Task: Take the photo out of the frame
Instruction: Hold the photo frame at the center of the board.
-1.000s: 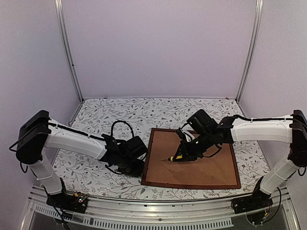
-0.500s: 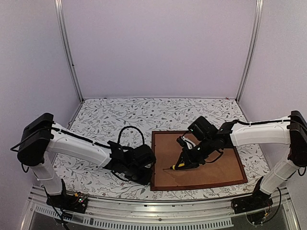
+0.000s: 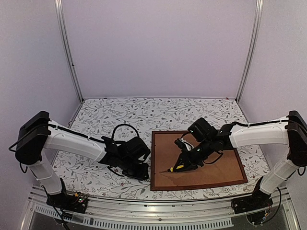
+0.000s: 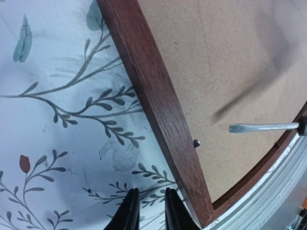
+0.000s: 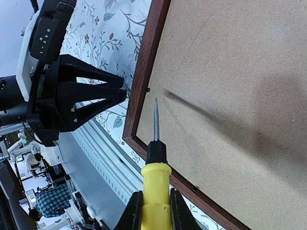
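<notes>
frame [image 3: 201, 187]: lying flat on the flowery tablecloth [image 3: 110, 115], right of the middle and toward the near edge, back side up

backing board [image 3: 216, 167]: plain brown, sitting inside the frame's dark wood rails and filling the whole opening

photo: can't see it from any of the 3 views (only the brown board faces the cameras)

right gripper [image 5: 155, 211]: clamped tight around the yellow handle of a screwdriver [image 5: 156, 187], out over the board

screwdriver tip: points at the frame's left rail, near the close-left corner. Its shadow on the board sits a bit apart from the blade, so the tip looks slightly lifted off

little stud [image 4: 195, 142]: small dark pin on the inner edge of that left rail, just beside the screwdriver tip, not touching it

left gripper [image 4: 151, 201]: down at the tablecloth just outside the left rail, close to the near-left corner. Its 2 fingers are partly open with nothing between them

left fingers vs frame: the one closer to the frame is right beside the rail's outer edge, can't tell if it's actually touching

arms: 1 on each side of that left rail, left outside it, right reaching over the board
</notes>
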Controlling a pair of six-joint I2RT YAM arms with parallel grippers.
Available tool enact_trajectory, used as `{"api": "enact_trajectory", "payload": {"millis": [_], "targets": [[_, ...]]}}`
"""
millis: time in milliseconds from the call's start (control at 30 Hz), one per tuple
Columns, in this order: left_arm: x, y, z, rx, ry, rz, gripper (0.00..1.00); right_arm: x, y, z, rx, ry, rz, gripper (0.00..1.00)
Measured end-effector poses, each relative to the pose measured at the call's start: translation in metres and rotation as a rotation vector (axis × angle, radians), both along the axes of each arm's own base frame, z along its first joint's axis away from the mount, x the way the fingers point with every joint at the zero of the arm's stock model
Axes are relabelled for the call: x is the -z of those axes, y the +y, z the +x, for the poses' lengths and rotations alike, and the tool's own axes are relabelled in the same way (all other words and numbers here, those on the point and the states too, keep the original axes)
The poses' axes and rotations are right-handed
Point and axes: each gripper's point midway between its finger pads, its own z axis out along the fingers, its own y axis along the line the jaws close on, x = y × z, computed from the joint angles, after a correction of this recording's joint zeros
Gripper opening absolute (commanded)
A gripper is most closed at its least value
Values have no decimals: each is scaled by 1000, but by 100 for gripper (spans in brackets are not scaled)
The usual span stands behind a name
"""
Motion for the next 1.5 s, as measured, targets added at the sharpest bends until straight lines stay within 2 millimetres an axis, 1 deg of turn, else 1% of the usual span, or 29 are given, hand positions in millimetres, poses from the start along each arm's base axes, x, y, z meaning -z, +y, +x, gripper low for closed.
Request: {"api": "enact_trajectory", "payload": {"millis": [367, 667, 833, 1033, 1200, 1500], "targets": [[-1, -2, 2, -11, 75, -133, 23, 11, 3, 3, -2, 67, 44, 0], [-10, -16, 4, 9, 97, -227, 21, 15, 9, 3, -17, 94, 72, 0], [-2, -18, 2, 17, 118, -219, 19, 16, 10, 4, -20, 100, 79, 0], [-2, -22, 5, 23, 117, -217, 15, 17, 11, 3, -27, 107, 88, 0], [-2, -22, 5, 19, 122, -212, 9, 18, 12, 2, -31, 116, 92, 0], [-3, -22, 5, 19, 131, -203, 5, 18, 13, 4, -34, 142, 103, 0]]}}
